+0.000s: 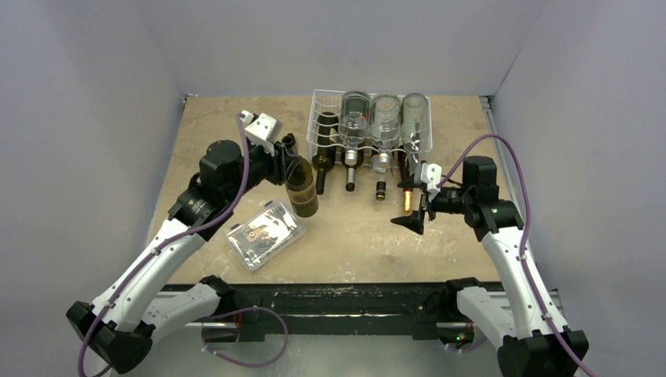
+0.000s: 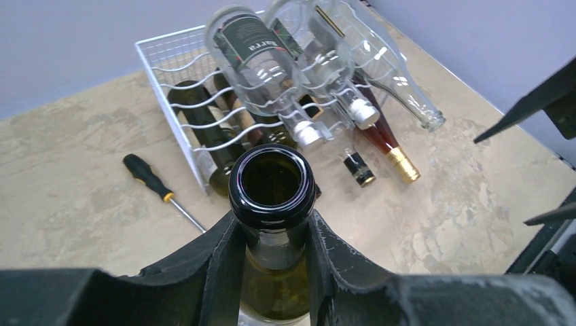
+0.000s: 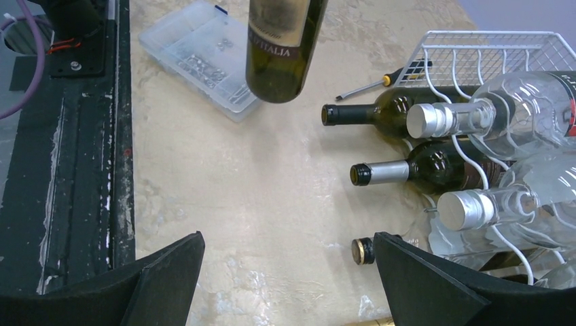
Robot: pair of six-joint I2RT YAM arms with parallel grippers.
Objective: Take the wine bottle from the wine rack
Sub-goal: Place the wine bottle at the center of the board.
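A dark green wine bottle (image 1: 301, 188) hangs upright above the table, just left of the white wire wine rack (image 1: 318, 106). My left gripper (image 1: 289, 157) is shut on its neck, right under the open mouth (image 2: 272, 187). In the left wrist view the rack (image 2: 159, 58) lies beyond it, holding clear bottles over dark ones. My right gripper (image 1: 416, 212) hovers open in front of the rack's right end, with nothing between its fingers (image 3: 289, 251). The right wrist view shows the hanging bottle's labelled base (image 3: 282, 47) and the rack (image 3: 475, 41).
A clear plastic parts box (image 1: 265, 234) lies on the table below the held bottle. A screwdriver (image 2: 153, 180) rests left of the rack. Bottle necks stick out of the rack's front, among them a gold-capped one (image 2: 402, 163). A black rail (image 1: 338, 298) runs along the near edge.
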